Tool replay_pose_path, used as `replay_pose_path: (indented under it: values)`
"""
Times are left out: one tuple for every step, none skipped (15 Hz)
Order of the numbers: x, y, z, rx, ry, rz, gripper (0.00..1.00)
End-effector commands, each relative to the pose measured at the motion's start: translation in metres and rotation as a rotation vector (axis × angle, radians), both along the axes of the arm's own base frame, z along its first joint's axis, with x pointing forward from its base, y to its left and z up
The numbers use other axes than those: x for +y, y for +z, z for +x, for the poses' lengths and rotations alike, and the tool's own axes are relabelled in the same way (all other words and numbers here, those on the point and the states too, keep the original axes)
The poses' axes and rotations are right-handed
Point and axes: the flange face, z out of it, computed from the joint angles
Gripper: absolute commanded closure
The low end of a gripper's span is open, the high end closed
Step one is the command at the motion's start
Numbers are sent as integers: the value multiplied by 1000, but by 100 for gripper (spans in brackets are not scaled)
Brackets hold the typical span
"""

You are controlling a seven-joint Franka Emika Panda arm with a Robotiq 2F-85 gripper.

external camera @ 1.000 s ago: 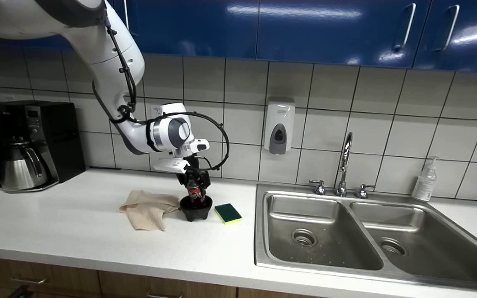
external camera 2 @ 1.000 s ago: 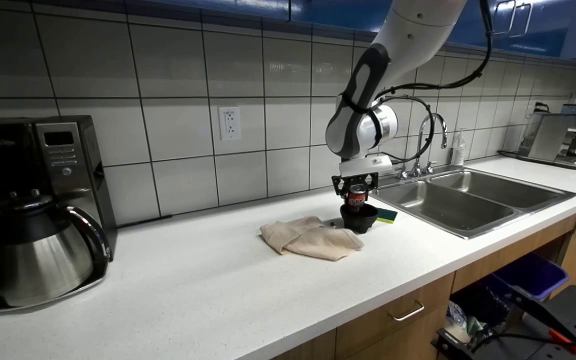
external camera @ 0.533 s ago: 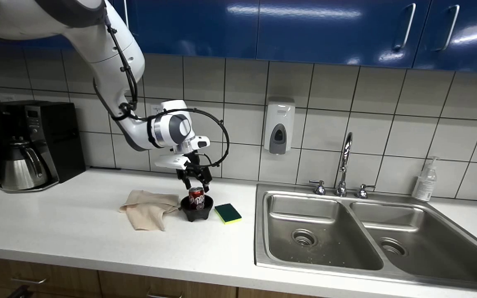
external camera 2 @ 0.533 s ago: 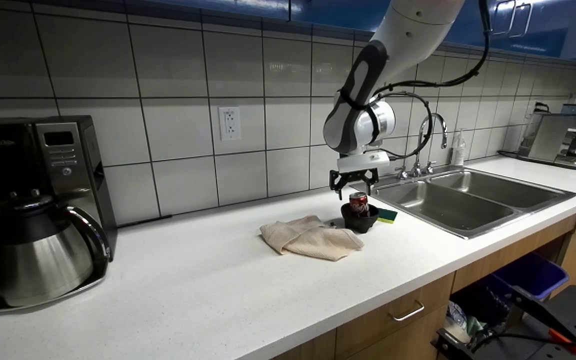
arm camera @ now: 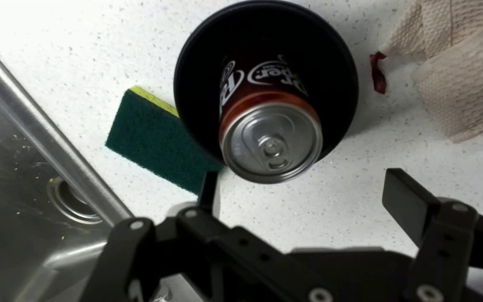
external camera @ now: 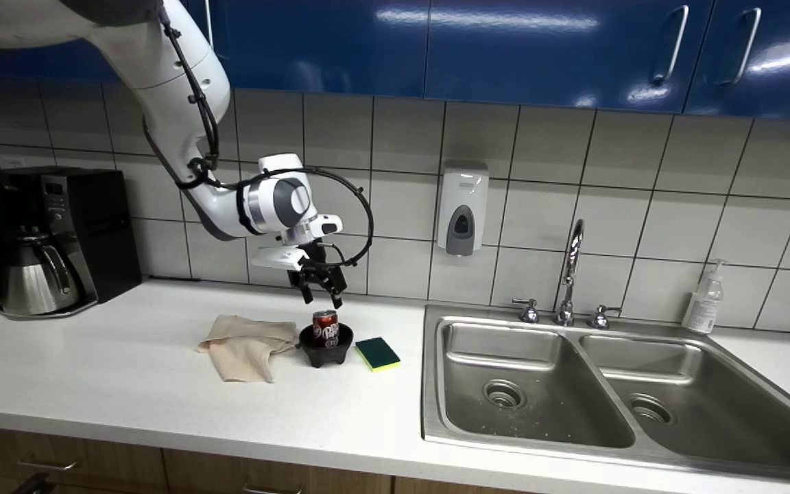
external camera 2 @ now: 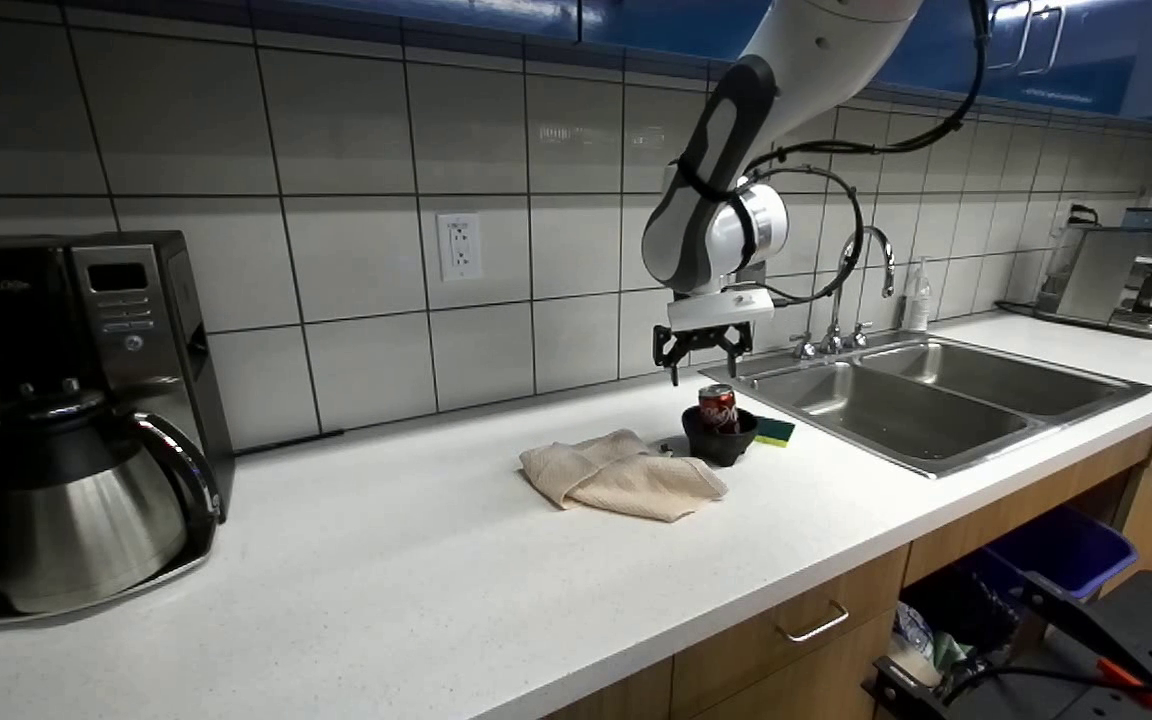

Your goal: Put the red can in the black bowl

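Red can in black bowl on white counter, tiled wall behind

We see white streaks of glare on the blue cupboards and dim tiles just under them, so light seems to fall from above. The counter is bright, and nearly plain white in a top corner of the wrist view. The black bowl is very dark inside there, with a soft shadow beside it. We see the red can's letters sharply there, but fuzzier in both exterior views.
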Motion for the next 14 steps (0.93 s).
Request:
replay_pose_path:
  values:
    - [4,26,-25,-15,-19,-12,0]
    - [3,29,-31,-14,-20,-14,0]
    - [3,32,-39,-13,-21,-15,0]
    - [2,35,-47,-9,-20,-16,0]
    - [1,38,-57,-6,-18,-15,0]
    - [1,40,-66,-2,-14,-13,0]
    - [0,43,-78,3,-12,-11,0]
    - [-1,45,-88,7,-8,-8,0]
    - [-1,47,-100,13,2,-1,0]
    - [-1,49,-110,17,7,4,0]
    - [-1,51,-122,23,16,10,0]
    - [-1,53,-132,26,23,15,0]
    - [1,55,-142,30,35,21,0]
    - [2,57,-152,32,45,27,0]
